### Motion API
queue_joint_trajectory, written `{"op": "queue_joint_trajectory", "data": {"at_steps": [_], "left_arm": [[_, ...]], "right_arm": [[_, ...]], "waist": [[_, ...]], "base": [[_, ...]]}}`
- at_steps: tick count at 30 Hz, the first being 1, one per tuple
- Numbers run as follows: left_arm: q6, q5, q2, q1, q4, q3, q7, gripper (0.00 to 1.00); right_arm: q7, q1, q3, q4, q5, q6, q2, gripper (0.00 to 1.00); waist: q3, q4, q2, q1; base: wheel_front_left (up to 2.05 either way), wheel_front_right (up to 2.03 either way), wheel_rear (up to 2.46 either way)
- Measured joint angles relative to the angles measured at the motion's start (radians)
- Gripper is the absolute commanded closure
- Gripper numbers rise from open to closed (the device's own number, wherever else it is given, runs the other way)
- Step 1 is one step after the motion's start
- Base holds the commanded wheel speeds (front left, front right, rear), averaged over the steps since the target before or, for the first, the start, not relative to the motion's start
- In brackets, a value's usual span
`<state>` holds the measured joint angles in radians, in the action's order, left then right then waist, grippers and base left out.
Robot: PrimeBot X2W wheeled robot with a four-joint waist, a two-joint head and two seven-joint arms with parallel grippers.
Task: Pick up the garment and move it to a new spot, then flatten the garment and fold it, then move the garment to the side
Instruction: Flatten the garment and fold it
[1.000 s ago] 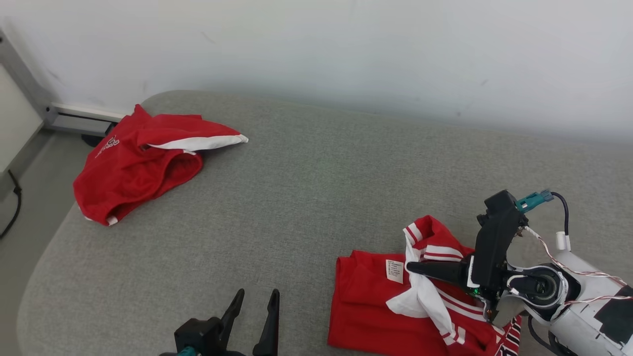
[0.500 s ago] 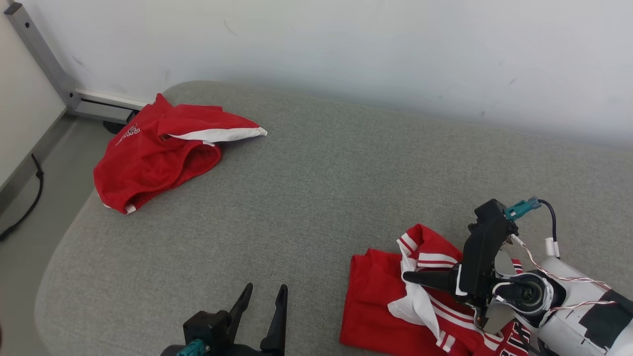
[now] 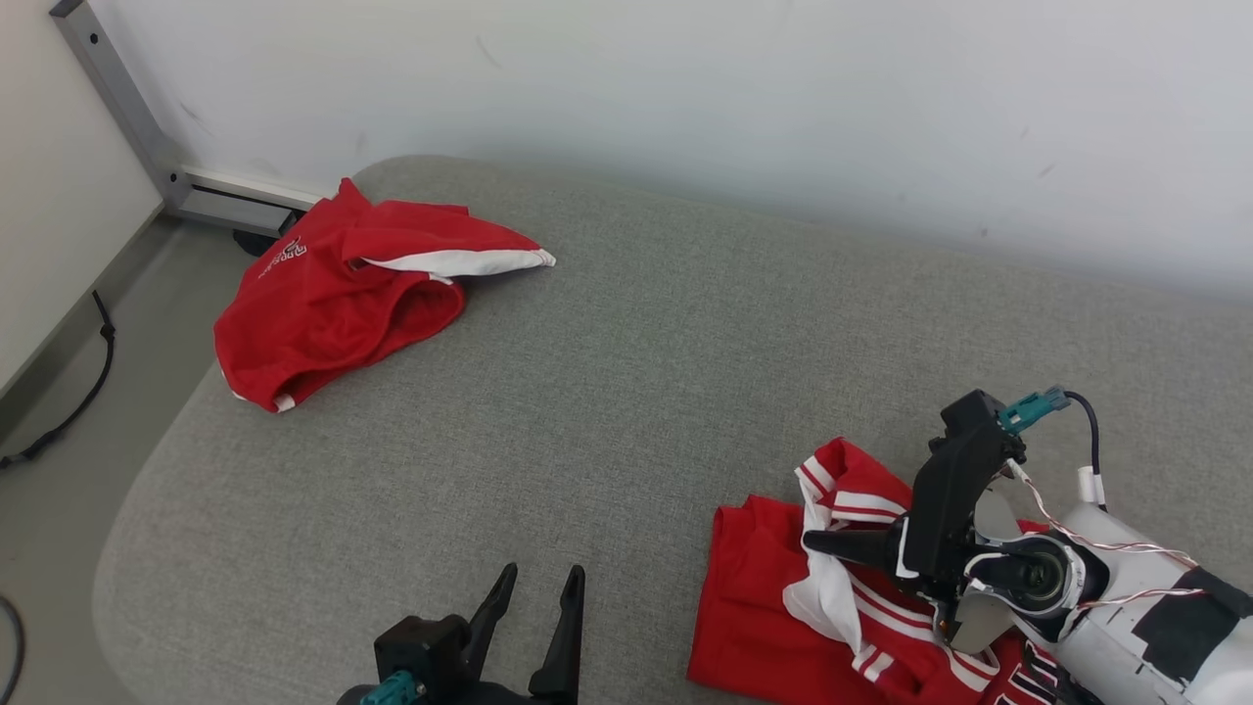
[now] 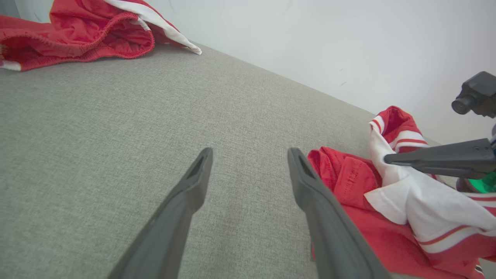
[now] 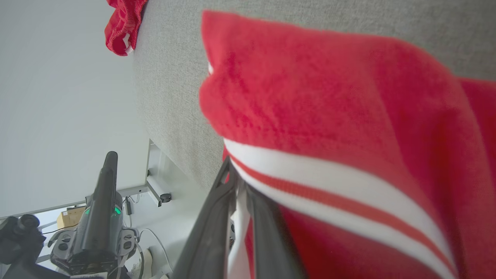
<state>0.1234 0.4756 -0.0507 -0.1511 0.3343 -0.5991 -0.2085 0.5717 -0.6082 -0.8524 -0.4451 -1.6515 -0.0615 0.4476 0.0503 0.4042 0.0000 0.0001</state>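
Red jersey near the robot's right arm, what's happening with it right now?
The right gripper is shut on a white-striped fold of the red jersey, holding that part raised while the rest lies on the grey cushion. The left gripper is open beside it above bare cushion, holding nothing. A pair of red shorts lies crumpled at the cushion's far left corner.

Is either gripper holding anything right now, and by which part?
Right gripper pinches the striped garment by its white trim; left gripper is open, empty.
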Motion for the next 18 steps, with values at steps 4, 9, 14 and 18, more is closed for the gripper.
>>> {"op": "queue_joint_trajectory", "data": {"at_steps": [4,9,14,18], "left_arm": [[0.001,0.002,0.0,0.0,0.014,0.001,-0.003,0.0],[0.001,0.008,0.0,0.005,0.041,0.009,-0.005,0.0],[0.001,0.008,0.0,0.037,0.041,0.027,-0.014,0.0],[0.001,0.007,-0.004,0.069,0.034,0.046,-0.021,0.0]], "right_arm": [[-0.001,-0.003,0.0,-0.014,0.0,0.01,-0.022,0.0],[-0.013,-0.018,0.048,-0.005,-0.037,0.042,-0.027,0.0],[-0.063,0.006,0.097,0.032,-0.064,0.066,0.025,0.0],[-0.097,0.068,0.104,0.047,-0.033,0.068,0.106,0.0]], "waist": [[-0.012,-0.001,0.0,-0.0001],[-0.034,-0.014,0.0,-0.0002],[-0.055,-0.041,0.0,-0.0003],[-0.066,-0.069,0.0,-0.0002]], "base": [[0.0,0.0,0.0],[0.0,0.0,0.0],[0.0,0.0,0.0],[0.0,0.0,0.0]]}}
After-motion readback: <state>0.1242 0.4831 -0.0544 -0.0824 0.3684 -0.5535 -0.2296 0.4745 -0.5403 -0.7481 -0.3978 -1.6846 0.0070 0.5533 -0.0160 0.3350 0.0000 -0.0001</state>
